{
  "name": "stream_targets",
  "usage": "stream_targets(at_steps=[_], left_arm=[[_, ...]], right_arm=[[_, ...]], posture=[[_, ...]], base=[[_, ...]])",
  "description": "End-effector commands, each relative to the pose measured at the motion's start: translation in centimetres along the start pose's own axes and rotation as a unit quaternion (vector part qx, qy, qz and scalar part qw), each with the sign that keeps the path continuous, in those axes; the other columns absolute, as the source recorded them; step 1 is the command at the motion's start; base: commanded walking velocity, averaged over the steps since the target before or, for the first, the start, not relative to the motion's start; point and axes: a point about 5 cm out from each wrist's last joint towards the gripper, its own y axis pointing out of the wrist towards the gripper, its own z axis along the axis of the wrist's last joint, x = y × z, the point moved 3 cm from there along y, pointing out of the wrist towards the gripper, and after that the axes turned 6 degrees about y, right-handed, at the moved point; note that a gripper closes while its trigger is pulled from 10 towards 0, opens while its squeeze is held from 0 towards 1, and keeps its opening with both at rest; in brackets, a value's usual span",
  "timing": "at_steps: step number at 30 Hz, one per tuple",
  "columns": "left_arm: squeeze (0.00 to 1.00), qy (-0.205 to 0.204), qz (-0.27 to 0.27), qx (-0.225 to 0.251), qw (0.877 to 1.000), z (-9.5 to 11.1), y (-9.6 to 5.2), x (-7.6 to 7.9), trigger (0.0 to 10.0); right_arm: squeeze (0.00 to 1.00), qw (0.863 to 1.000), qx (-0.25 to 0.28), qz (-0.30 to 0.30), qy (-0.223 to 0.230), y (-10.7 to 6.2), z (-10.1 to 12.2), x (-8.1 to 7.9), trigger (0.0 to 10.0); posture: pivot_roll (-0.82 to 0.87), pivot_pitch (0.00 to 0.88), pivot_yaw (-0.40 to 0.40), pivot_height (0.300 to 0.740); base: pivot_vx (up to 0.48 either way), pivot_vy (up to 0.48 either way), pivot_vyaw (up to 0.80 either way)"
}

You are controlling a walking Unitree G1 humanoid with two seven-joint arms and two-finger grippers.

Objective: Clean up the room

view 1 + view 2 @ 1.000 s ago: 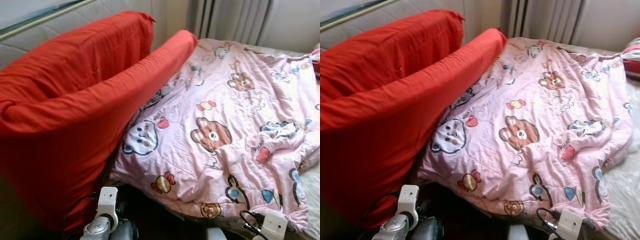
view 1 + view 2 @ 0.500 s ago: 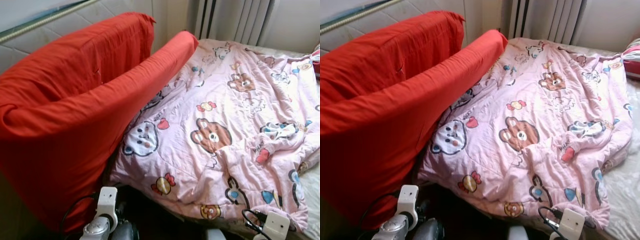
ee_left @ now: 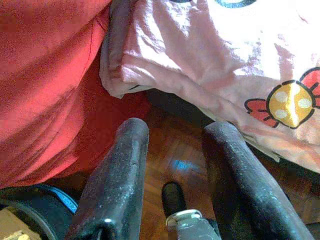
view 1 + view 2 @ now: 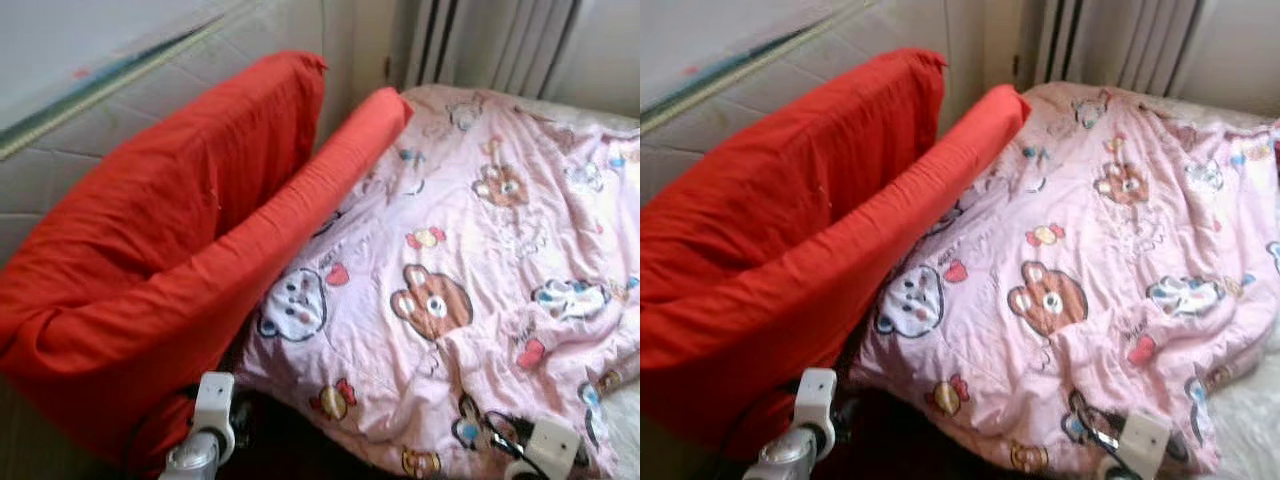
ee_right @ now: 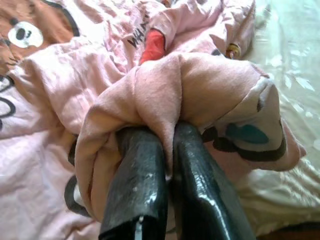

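The right hand (image 5: 167,165) is clamped on a bunched fold at the pink blanket's (image 4: 470,250) lower-right corner. From there the blanket stretches toward the upper left across the bed, beside the red pillows (image 4: 170,270). The left hand (image 3: 172,165) hangs empty, fingers apart, below its near edge.

A pink blanket (image 4: 470,260) printed with cartoon bears and candies lies rumpled across the bed (image 4: 1250,425), its near edge hanging over the side. One bunched fold is pinched between the right gripper (image 5: 167,165) jaws.
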Motion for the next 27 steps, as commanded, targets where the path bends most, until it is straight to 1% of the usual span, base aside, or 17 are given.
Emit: stream_targets(at_steps=[1,13,27], left_arm=[[0.0,0.005,0.003,-0.017,1.0,-0.97,-0.27,-0.26,10.0],[0.0,0.003,0.002,-0.027,1.0,-1.67,-0.49,-0.3,10.0],[0.0,-0.001,0.0,-0.022,1.0,-1.46,-0.45,-0.35,10.0]], right_arm=[[0.0,1.0,-0.011,-0.006,-0.002,-0.24,-0.61,0.51,10.0],[0.0,1.0,-0.007,-0.004,-0.003,-0.08,-0.35,0.38,10.0],[0.0,1.0,0.003,-0.003,0.001,-0.02,0.01,0.18,10.0]], posture=[[-0.08,0.067,0.038,0.74],[-0.08,0.08,0.04,0.74],[-0.08,0.091,0.047,0.74]], base=[[0.0,0.0,0.0],[0.0,0.0,0.0],[0.0,0.0,0.0]])
